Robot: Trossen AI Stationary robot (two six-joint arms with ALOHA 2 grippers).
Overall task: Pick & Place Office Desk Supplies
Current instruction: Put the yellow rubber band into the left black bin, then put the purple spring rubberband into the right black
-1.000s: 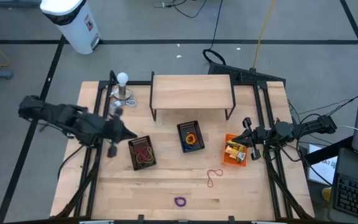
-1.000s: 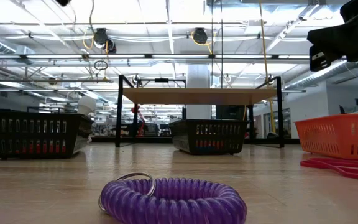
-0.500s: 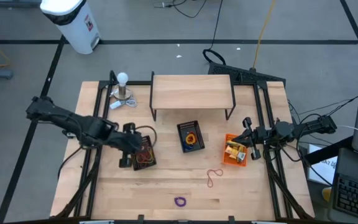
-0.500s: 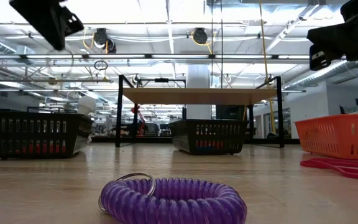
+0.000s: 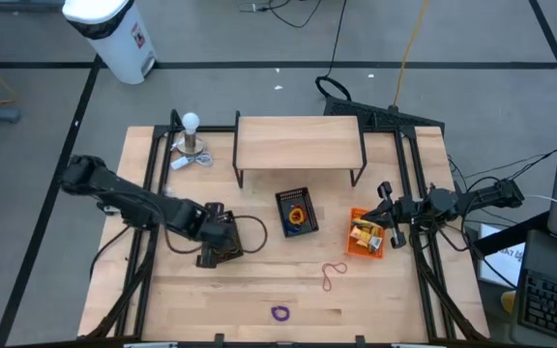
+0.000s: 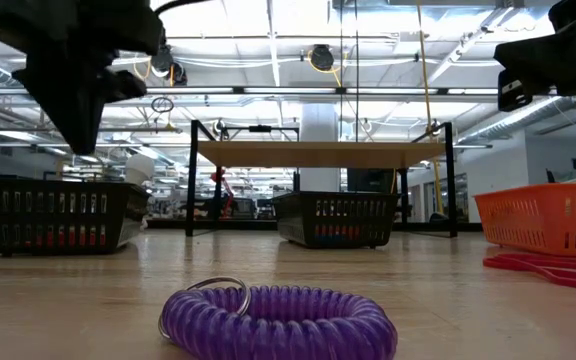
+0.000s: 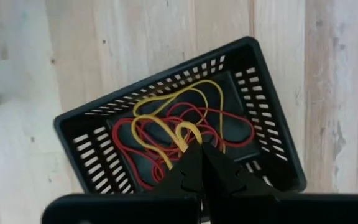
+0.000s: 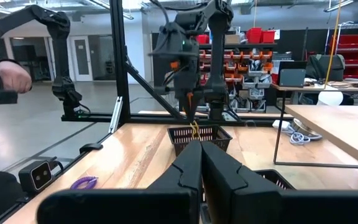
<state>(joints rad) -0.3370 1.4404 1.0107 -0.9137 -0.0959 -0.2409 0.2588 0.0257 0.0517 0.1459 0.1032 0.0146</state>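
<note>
floor (image 5: pixel 259 39): grey | ceiling lights (image 6: pixel 268 20): bright | red shelving (image 8: pixel 253 59)

light: bright, even, overhead | glare: ceiling lights (image 6: pixel 268 20) blown out | shadows: soft | focus: sharp

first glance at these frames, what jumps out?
The left claw, shut and empty, hangs over the black basket of red and yellow bands on the table's left side. A purple coil loop lies alone at the front edge, filling the low view. At the right, the right claw waits shut beside the orange basket of yellow packets.
</note>
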